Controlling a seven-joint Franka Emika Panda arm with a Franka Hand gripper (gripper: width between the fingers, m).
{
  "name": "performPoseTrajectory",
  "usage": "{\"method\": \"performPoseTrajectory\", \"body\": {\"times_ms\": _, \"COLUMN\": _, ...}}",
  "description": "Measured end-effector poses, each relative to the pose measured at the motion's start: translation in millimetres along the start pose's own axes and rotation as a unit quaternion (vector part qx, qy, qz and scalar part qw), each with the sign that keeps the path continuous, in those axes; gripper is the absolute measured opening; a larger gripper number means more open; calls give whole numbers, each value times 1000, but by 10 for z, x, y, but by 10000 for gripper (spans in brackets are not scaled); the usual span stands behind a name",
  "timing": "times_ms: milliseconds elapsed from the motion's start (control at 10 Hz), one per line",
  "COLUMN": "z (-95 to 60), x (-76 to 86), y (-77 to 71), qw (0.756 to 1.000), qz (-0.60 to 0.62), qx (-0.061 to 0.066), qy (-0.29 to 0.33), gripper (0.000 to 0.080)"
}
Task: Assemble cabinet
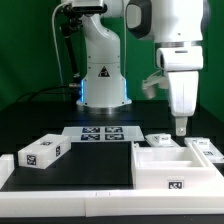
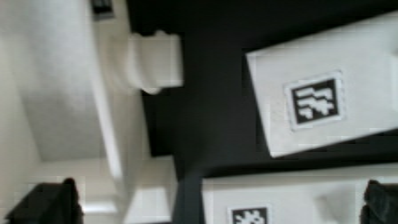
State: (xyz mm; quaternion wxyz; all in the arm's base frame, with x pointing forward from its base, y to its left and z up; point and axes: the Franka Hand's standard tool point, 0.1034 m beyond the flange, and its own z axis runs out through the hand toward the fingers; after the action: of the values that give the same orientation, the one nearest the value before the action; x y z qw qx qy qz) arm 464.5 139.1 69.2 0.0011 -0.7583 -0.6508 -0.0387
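The cabinet's large white box (image 1: pixel 160 163) lies at the front on the exterior view's right, with a tag on its front face. My gripper (image 1: pixel 181 128) hangs just above its far edge, open and holding nothing. Two small white tagged panels (image 1: pixel 160 141) (image 1: pixel 203 147) lie behind the box, and a longer tagged panel (image 1: pixel 42 151) rests at the exterior view's left. In the wrist view my gripper (image 2: pixel 210 205) has its dark fingertips (image 2: pixel 45 205) wide apart over a tagged white piece (image 2: pixel 249 208). Another tagged panel (image 2: pixel 320 95) and a white part with a rounded knob (image 2: pixel 151 60) lie beyond.
The marker board (image 1: pixel 100 133) lies flat on the black table in front of the white robot pedestal (image 1: pixel 103 80). A low white rim (image 1: pixel 60 190) borders the table's front and left edges. Cables hang behind the pedestal.
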Motion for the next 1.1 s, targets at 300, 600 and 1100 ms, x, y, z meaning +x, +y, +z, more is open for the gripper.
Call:
{"method": "performPoseTrajectory", "body": {"times_ms": 300, "z": 67, "x": 367, "y": -198, "qw": 1000, "qz": 10, "qx": -3, "qy": 18, "gripper": 797}}
{"method": "performPoseTrajectory", "body": {"times_ms": 600, "z": 156, "x": 406, "y": -186, "qw": 1000, "qz": 9, "qx": 1, "qy": 21, "gripper": 797}}
{"method": "performPoseTrajectory", "body": {"times_ms": 1100, "z": 435, "x": 394, "y": -327, "qw": 999, "qz": -4, "qx": 17, "qy": 28, "gripper": 797}}
